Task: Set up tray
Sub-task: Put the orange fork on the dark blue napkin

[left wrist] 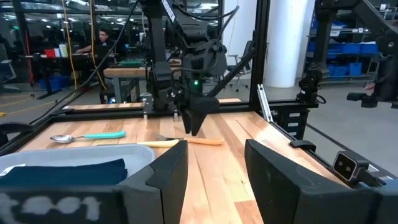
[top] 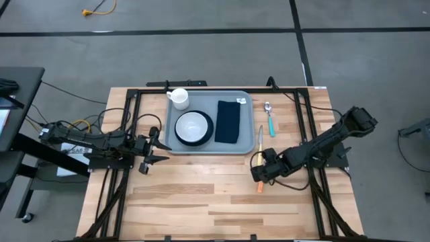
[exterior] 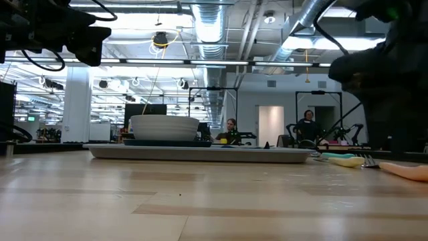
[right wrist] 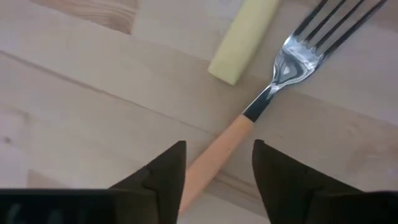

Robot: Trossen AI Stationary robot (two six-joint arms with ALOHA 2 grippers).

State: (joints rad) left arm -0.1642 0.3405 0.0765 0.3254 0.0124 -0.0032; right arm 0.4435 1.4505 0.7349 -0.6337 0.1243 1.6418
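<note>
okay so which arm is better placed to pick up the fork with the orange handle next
Right. The right gripper hangs directly over the fork, jaws open astride its orange handle. The left gripper waits beyond the tray, on its far side from the fork.

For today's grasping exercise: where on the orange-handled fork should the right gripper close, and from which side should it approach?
Grip the fork on its straight orange handle, coming from above. It lies flat on the table, and the open right gripper already straddles that handle, clear of the tines and the yellow handle beside them.
</note>
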